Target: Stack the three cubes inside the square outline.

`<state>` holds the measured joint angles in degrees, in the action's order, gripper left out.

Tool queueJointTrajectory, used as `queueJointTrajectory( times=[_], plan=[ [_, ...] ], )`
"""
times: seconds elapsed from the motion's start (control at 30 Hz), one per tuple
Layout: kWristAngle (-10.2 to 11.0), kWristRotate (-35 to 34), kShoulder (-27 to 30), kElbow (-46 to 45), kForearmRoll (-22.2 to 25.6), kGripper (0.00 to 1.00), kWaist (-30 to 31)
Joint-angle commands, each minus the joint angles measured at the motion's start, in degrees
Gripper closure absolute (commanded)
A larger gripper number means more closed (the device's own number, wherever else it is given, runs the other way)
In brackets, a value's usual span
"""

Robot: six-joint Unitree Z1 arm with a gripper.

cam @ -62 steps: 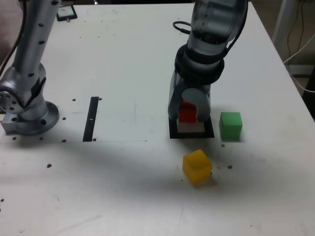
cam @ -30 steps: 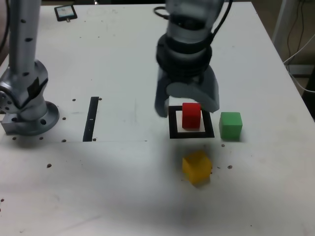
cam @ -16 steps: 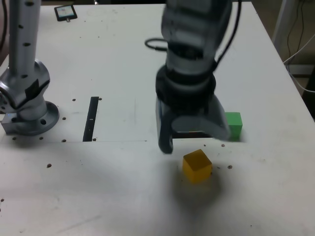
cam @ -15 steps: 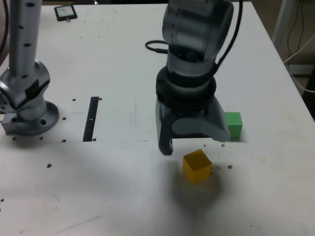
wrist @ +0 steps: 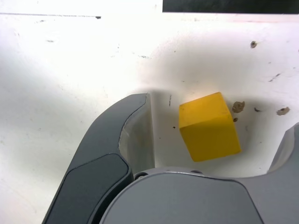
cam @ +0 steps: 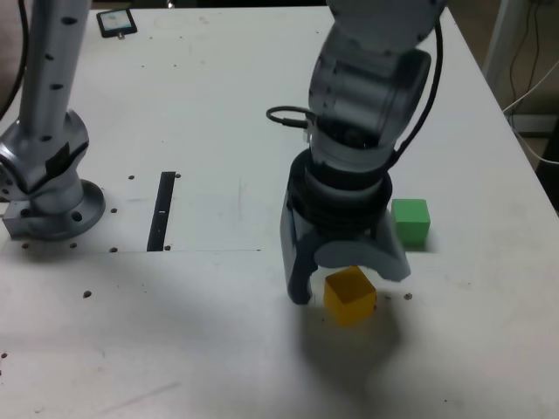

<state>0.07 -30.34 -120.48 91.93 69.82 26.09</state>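
Wrist view showed my gripper (wrist: 210, 126) spread wide around the yellow cube (wrist: 209, 126), mid-table; pickup was in hand, and closing squarely came next.

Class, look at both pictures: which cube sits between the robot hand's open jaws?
The yellow cube. It lies between the open jaws of the hand, while the green cube stands apart, toward the exterior view's right.
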Motion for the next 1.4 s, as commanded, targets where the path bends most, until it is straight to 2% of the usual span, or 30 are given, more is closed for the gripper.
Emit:
queueJointTrajectory(
  times=[0.0,0.3,0.53,0.8,0.87,1.03,1.1,1.37],
  plan=[
    [-0.53,0.26,-0.92,-0.04,-0.2,0.11,-0.16],
    [-0.89,0.89,-2.6,0.08,-1.96,0.2,-0.71],
    [-0.72,0.93,-2.44,-0.11,-3.42,0.34,-0.86],
    [-1.04,0.9,-2.79,-0.79,-4.48,0.39,-0.95],
    [-1.07,0.9,-2.81,-1.0,-4.57,0.45,-1.07],
    [-0.96,0.55,-2.62,-1.38,-5.38,0.71,-1.3],
    [-0.87,0.42,-2.41,-1.79,-6.41,0.77,-1.3],
    [-0.43,0.64,-2.18,-2.78,-9.3,0.75,-1.3]
  ],
)
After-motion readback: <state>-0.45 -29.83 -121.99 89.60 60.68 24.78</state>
